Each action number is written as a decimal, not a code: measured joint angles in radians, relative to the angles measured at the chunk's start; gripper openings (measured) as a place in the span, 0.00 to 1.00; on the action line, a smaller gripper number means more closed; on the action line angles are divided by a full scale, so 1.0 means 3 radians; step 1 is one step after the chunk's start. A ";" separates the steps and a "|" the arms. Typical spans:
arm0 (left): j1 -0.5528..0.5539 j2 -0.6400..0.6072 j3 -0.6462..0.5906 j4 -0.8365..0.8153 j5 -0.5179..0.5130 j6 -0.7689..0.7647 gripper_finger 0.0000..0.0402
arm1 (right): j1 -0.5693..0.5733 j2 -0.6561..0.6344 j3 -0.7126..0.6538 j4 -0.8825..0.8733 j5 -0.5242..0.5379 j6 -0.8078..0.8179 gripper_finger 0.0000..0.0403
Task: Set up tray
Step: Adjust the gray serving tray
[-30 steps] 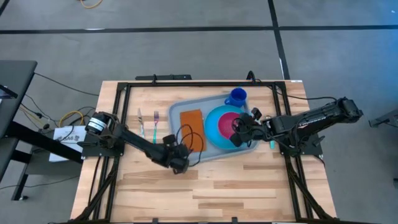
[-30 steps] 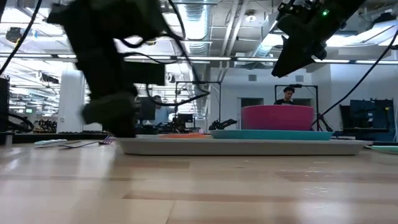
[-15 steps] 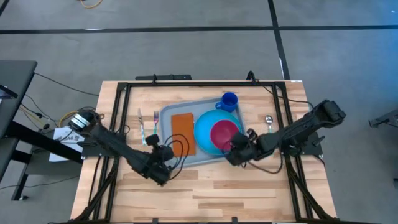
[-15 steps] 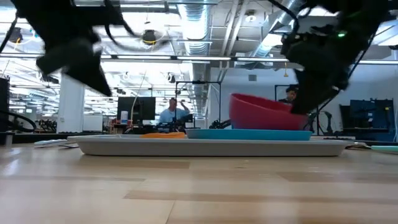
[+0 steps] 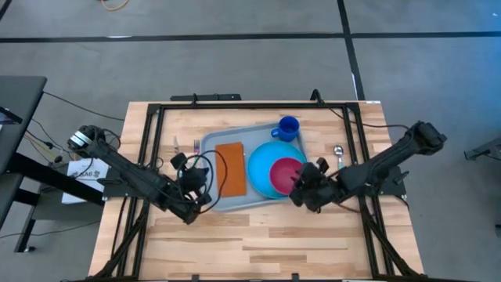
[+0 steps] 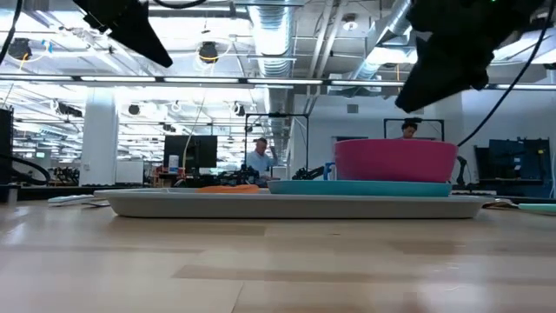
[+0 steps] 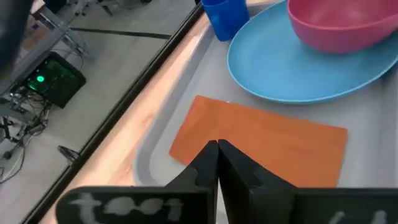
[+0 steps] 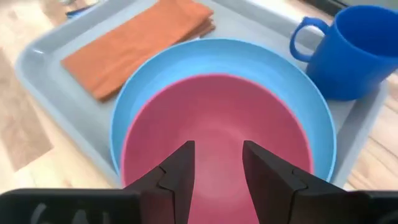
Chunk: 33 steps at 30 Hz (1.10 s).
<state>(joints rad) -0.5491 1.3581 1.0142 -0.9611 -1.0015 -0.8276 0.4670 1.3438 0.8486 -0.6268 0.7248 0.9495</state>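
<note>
Both grippers are off the tray (image 5: 218, 202). Left gripper (image 7: 217, 155), fingers together, hovers left of its napkin (image 7: 261, 144); right gripper (image 8: 217, 163), fingers apart, over its bowl (image 8: 214, 134).

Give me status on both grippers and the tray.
Left gripper shut, empty, left of the napkin. Right gripper open above the pink bowl. Tray flat on the table, loaded: napkin, plate, bowl, mug. Nothing in the way.

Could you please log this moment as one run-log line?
tray: holds napkin, plate, bowl, mug | left hand: shut, left of napkin | right hand: open, over bowl
</note>
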 joint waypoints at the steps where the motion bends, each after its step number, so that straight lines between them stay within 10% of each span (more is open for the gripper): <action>1: -0.0003 -0.0003 0.0000 0.0000 0.0001 0.0000 0.00 | -0.0015 -0.0039 0.0000 0.0004 -0.0032 -0.0045 0.31; 17: 0.0000 0.0007 0.0001 0.0002 -0.0140 0.0159 0.00 | 0.0614 0.0430 -0.0008 -0.0556 -0.0738 0.1162 0.31; 33: 0.0000 0.0007 0.0004 0.0032 -0.0178 0.0211 0.00 | -0.0246 0.0557 -0.0005 -0.0452 -0.0711 0.0448 0.31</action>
<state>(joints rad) -0.5491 1.3602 1.0153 -0.9516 -1.0548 -0.7643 0.3931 1.5108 0.8471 -0.7625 0.5114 1.0839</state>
